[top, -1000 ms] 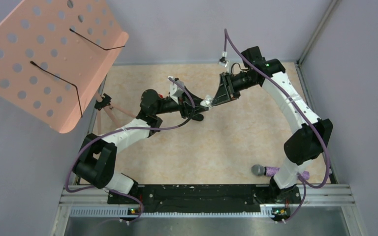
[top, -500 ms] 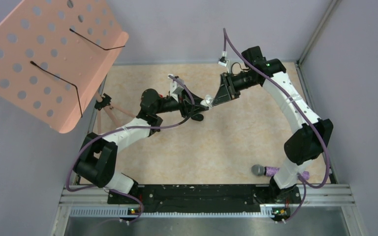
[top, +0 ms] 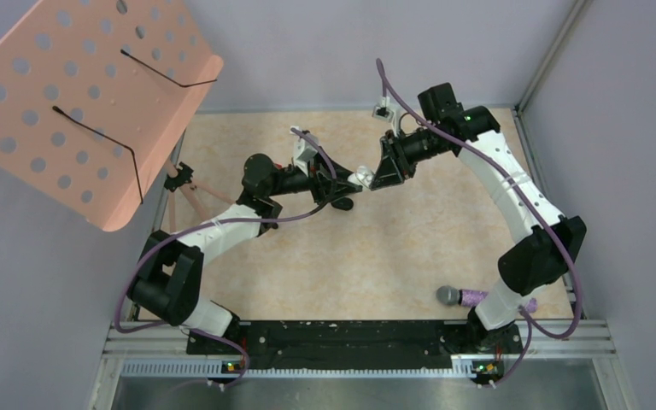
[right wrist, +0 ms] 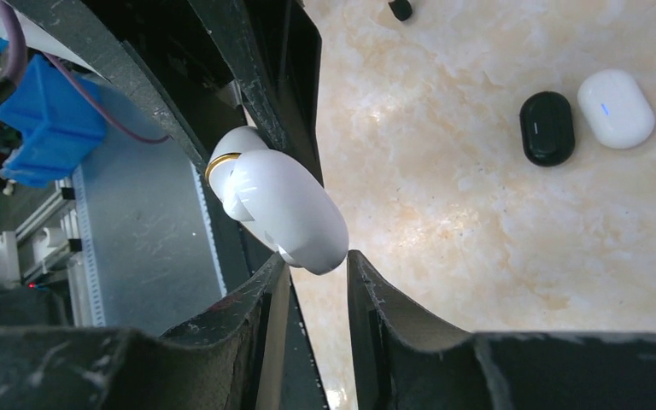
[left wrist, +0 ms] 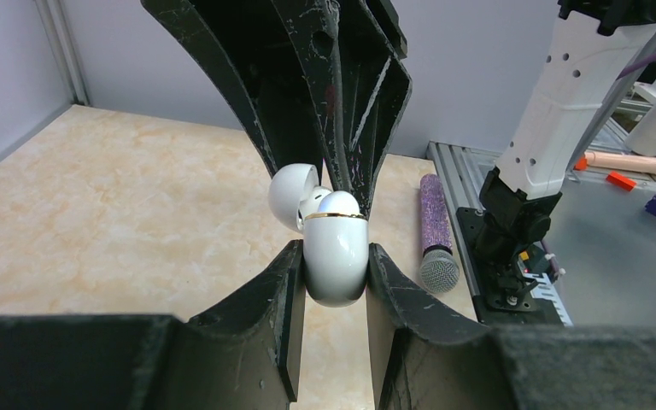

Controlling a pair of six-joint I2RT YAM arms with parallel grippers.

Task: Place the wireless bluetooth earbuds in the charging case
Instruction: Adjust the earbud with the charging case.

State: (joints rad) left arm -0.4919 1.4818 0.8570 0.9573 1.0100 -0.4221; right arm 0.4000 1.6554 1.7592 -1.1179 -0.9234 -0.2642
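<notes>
Left gripper [left wrist: 335, 260] clamped on the white charging case [left wrist: 335, 239], pinching its base from both sides, held up off the table [right wrist: 478, 213] between the two arms. Lid [left wrist: 289, 192] is hinged open, with a white earbud [left wrist: 316, 200] sitting in the mouth. Right gripper [right wrist: 318, 266] slightly spread with a narrow gap and nothing between the fingers. The lid's end is right at its fingertips; can't tell if they touch. Black case [right wrist: 547, 128] and second white case [right wrist: 617, 108] lie side by side on the table.
</notes>
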